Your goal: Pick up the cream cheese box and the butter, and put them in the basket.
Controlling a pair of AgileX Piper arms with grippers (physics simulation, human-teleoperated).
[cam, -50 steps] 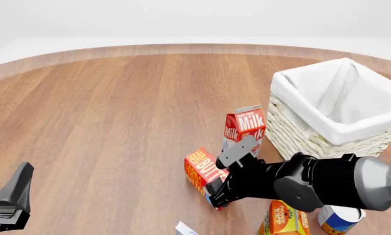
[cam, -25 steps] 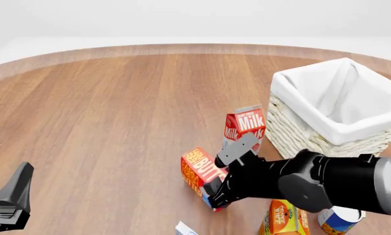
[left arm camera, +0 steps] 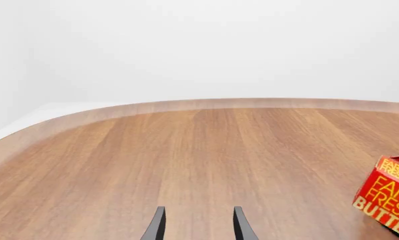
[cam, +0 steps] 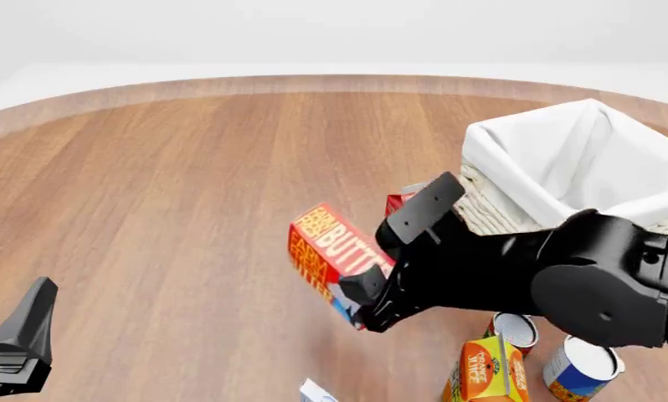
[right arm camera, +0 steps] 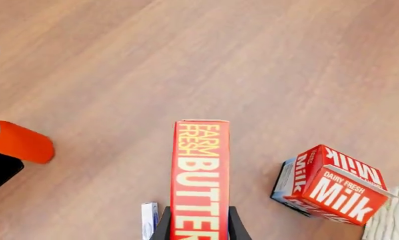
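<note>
The butter (cam: 326,249), a red-orange box with yellow lettering, hangs tilted above the table with my right gripper (cam: 360,293) shut on its lower end. The right wrist view shows the butter (right arm camera: 199,170) clamped between the two fingers (right arm camera: 163,227). The basket (cam: 501,218), whitish wicker with a white cloth lining, stands at the right, behind the right arm. A white corner of the cream cheese box (cam: 316,391) peeks in at the bottom edge, below the butter; the cream cheese box (right arm camera: 149,220) lies on the table. My left gripper (left arm camera: 198,227) is open and empty at the near left (cam: 22,331).
A red milk carton (right arm camera: 329,187) stands beside the basket, mostly hidden by my right arm in the front view. An orange juice carton (cam: 493,373) and two cans (cam: 580,368) sit at the near right. An orange cylinder (right arm camera: 19,142) lies near the left arm.
My right gripper has lifted the butter off the table, up and slightly left. The arm now covers most of the milk carton. The left arm has not moved.
</note>
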